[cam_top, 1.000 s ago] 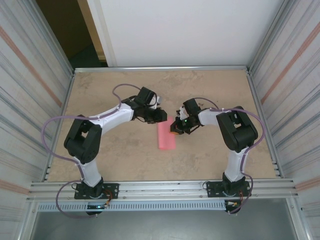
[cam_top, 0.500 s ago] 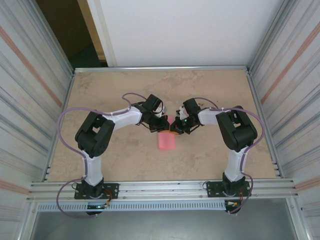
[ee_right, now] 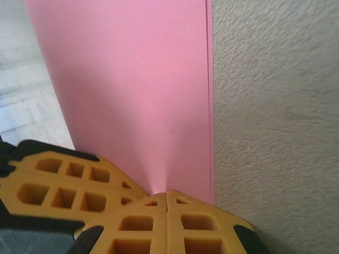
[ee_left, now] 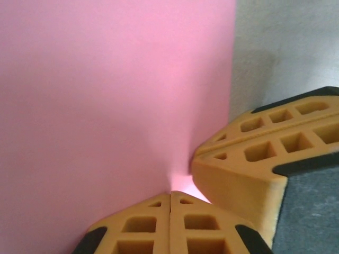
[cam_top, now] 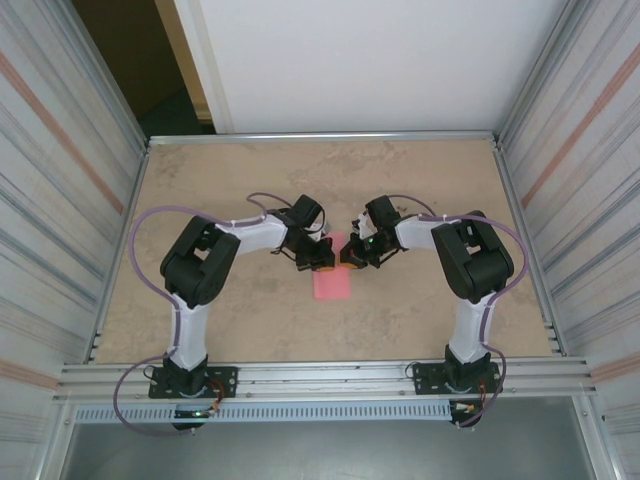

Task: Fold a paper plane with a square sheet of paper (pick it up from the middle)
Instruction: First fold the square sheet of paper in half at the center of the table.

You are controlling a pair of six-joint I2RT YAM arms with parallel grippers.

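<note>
Since a sec ago the L gripper has come down beside the R gripper, tips nearly touching. Less of the pink paper shows now: its middle sits under the two heads.

The paper lies mid-table as a narrow folded strip running 12 to 6. The R wrist cam shows a doubled edge down its 3 o'clock side, so I judge at least one fold is in.

L jaws are clenched, pads meeting, with pink paper coming straight out of the tip. R jaws are the same, pinched on the paper just beside L. So both are at the paper's middle, side by side.

Step in hand, as I read it: a two-handed pinch at the paper's middle to set up the next crease, prob. a nose or wing fold. It's far from a dart shape yet.

Next move needs the grippers working together w/o tugging apart, or the thin sheet tears or slips. Keep it low and the edges aligned.
</note>
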